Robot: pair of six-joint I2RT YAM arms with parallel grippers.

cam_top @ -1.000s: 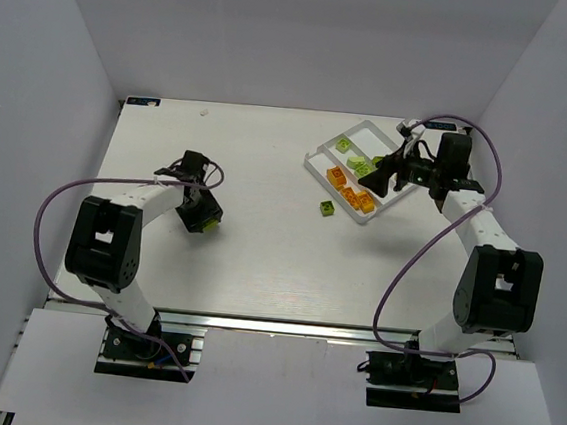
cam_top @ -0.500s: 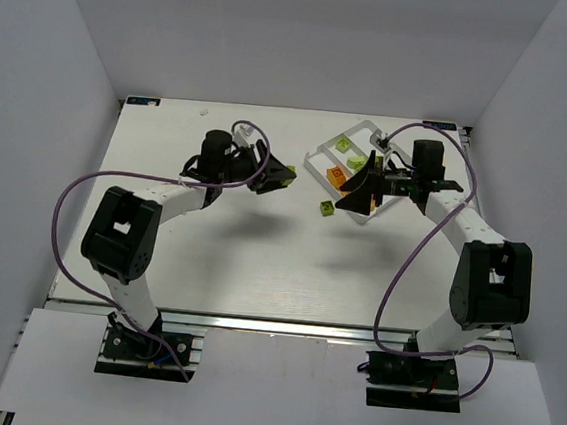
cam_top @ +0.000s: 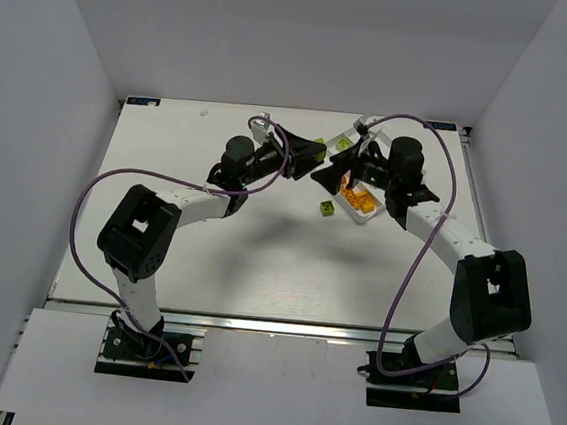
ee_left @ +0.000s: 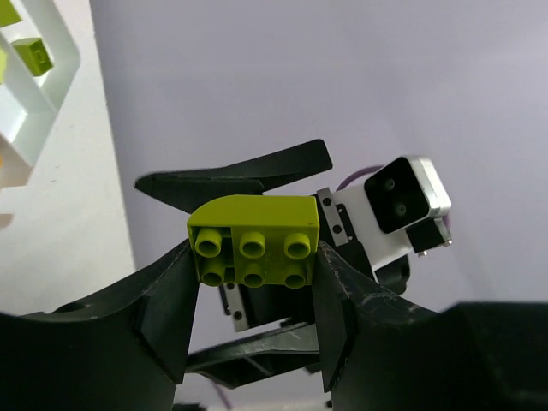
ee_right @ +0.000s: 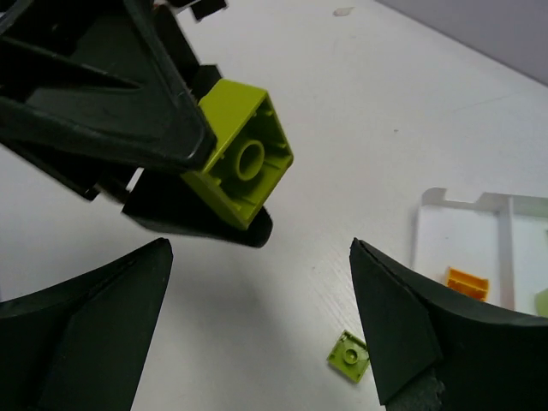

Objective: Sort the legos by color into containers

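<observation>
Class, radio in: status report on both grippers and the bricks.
Left gripper shut on lime green studded plastic brick, held aloft. Right gripper open, empty, facing it. Small lime green brick loose on table beside white plastic tray.

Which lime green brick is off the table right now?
The large lime brick clamped in the left gripper, held up facing the open right gripper. The small lime piece lies on the table; others sit in the tray.

1. Bright, even, diffuse from above across the white table.
2. Faint, soft-edged shadows on it, seen from the top view.
3. Crisp on the lime green brick in the left wrist view; softer on the tray at its corner.
</observation>
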